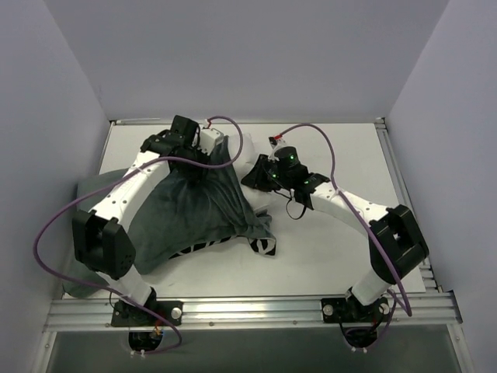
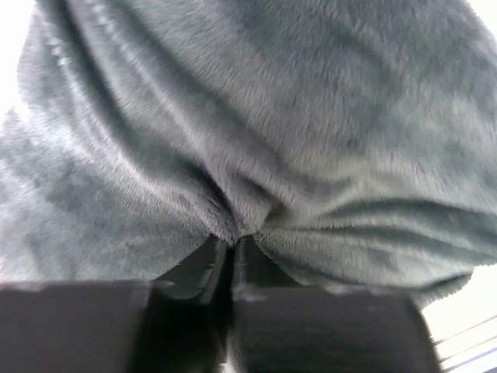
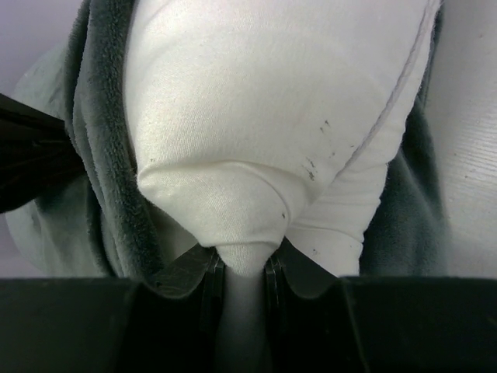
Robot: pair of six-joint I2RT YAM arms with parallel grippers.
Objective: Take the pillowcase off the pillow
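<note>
Two grips to watch: left claw (image 2: pixel 231 247) clamped on a grey fold of the pillowcase (image 2: pixel 256 116) at its tips; right claw (image 3: pixel 242 270) pinching a white corner of the pillow (image 3: pixel 264 109), that grey cloth ringing it just beyond. Pull too sharply and the thin corner could slip free.

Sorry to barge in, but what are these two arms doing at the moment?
The left claw is shut on a fold of the grey-green pillowcase, while the right claw pinches a corner of the white pillow poking out of it. The pillowcase wraps around the pillow's sides, so it is not off yet.
</note>
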